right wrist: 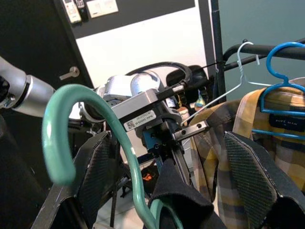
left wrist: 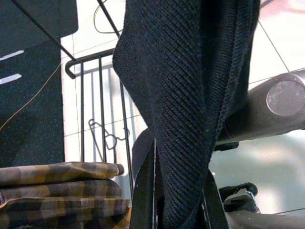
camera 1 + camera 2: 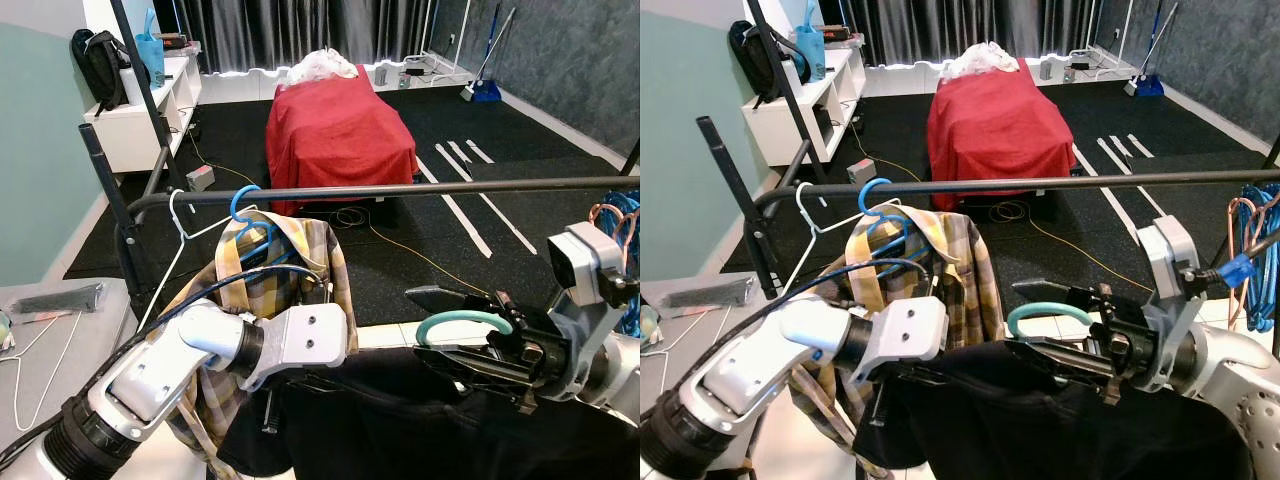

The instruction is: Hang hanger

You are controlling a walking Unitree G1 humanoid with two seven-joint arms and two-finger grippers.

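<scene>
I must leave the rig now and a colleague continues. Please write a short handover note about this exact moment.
Right gripper: open around the teal hanger's hook, not yet holding it, below the rail.
Left gripper: shut on the black garment that is on that hanger.
Already on the rail: blue hanger with plaid shirt, and a white hanger.
Done: garment is on the hanger and lifted.
Left: grip and raise the hook over the rail, then release.

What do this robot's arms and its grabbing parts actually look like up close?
Both arms are silver metal tubes with black ribbed joints. The left arm carries a blue and a black cable and ends in a boxy silver wrist block. The right end effector has long black fingers with textured pads and a white camera housing behind.
</scene>
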